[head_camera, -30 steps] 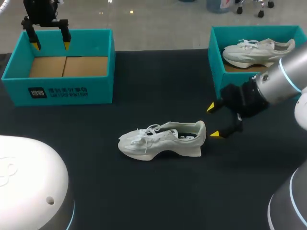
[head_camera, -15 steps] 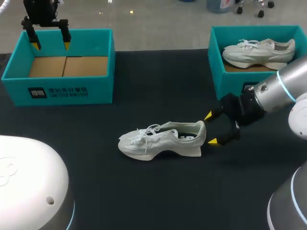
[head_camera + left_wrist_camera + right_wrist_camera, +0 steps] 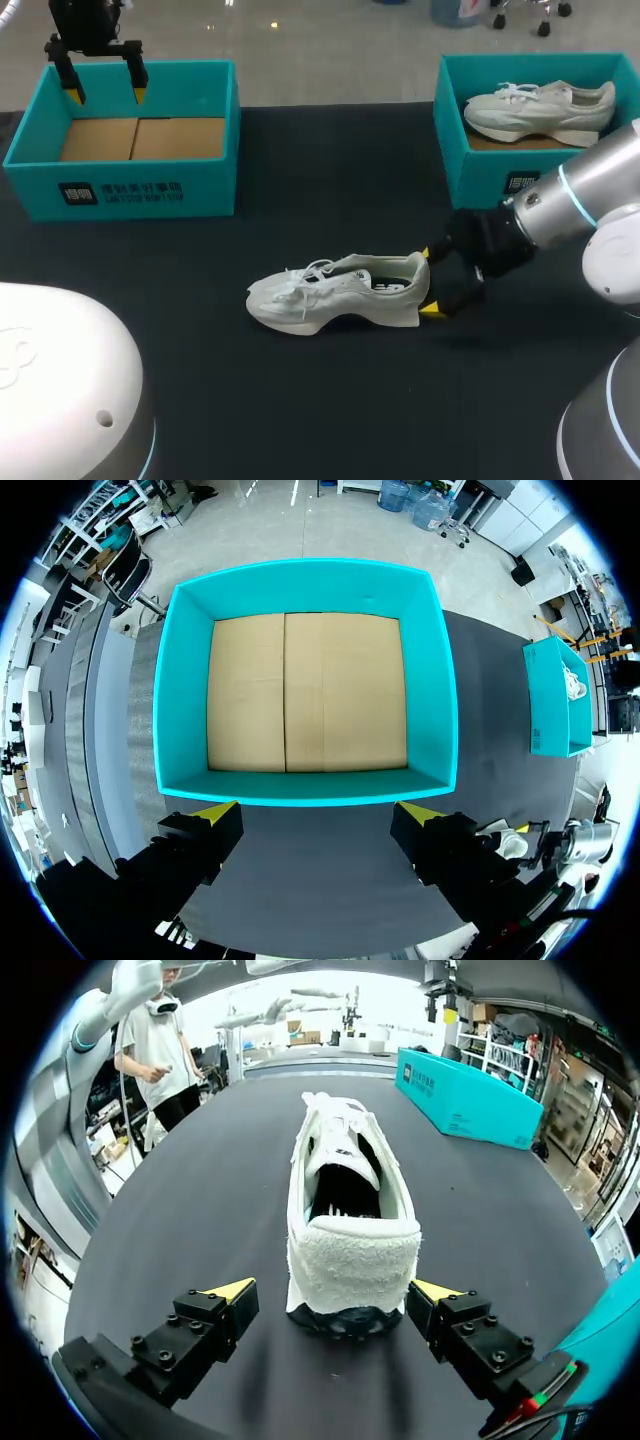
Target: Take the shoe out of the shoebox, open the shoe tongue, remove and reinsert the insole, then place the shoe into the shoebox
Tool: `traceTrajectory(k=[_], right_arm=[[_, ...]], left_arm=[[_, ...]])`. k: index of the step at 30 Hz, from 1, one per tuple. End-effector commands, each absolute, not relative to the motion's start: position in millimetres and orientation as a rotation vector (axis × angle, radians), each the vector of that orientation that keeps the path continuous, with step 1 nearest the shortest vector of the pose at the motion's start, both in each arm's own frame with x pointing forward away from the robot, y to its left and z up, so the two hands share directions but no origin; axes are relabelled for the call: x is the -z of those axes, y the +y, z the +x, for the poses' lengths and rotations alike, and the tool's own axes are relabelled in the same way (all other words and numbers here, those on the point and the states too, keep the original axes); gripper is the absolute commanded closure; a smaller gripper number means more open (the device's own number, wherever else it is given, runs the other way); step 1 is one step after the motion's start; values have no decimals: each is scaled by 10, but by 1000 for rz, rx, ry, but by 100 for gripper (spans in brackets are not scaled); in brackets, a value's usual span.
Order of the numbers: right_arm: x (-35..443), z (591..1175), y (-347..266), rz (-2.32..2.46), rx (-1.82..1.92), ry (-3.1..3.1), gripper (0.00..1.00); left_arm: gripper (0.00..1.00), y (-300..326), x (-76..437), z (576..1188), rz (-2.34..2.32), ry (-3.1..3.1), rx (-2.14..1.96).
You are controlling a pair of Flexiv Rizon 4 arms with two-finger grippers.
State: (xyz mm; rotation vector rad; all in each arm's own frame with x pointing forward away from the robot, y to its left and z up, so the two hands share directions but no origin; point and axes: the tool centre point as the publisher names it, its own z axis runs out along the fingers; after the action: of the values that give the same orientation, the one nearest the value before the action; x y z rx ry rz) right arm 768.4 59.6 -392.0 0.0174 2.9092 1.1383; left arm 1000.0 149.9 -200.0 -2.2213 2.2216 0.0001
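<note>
One step done: the shoe (image 3: 338, 292) is out of any box and stands on its sole on the counter (image 3: 300, 400), near the middle, toe to the left and heel to the right.
Right end effector (image 3: 428, 283): low at the heel, fingers apart, one on each side of it. The right wrist view shows the yellow tips just beside the heel with a gap on both sides, so nothing is clamped.
Step in hand: by my reading, a grasp of the heel. It could be to steady the shoe for the tongue and insole work or to lift it; I cannot tell which.
Tongue: the laces lie across it and it looks closed, so I judge this step not yet done.
Insole: the shoe's mouth is dark inside. I cannot tell whether the insole sits in place.
Left box (image 3: 120, 190): far left, only its bare cardboard floor showing. With no shoe in it, it looks to me the likely place for the shoe at the end.
Left end effector (image 3: 106, 96): hangs over the left box, fingers apart, holding nothing.
Right box (image 3: 450, 150): far right, with a second shoe (image 3: 540, 108) lying inside.
Left to do: as I judge it, most of the task remains, namely opening the tongue, taking the insole out and putting it back, and boxing the shoe.
</note>
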Motion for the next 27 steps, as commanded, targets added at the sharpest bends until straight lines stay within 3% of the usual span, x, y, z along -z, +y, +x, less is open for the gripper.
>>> traceTrajectory(k=[1, 27], right_arm=[[3988, 7708, 716, 33, -1147, 2899, 0], [4188, 7777, 1018, 102, -1215, 2884, 0]], left_arm=[[0, 1499, 2000, 10000, -2221, 2222, 0], [0, 1499, 2000, 10000, -2221, 2222, 0]])
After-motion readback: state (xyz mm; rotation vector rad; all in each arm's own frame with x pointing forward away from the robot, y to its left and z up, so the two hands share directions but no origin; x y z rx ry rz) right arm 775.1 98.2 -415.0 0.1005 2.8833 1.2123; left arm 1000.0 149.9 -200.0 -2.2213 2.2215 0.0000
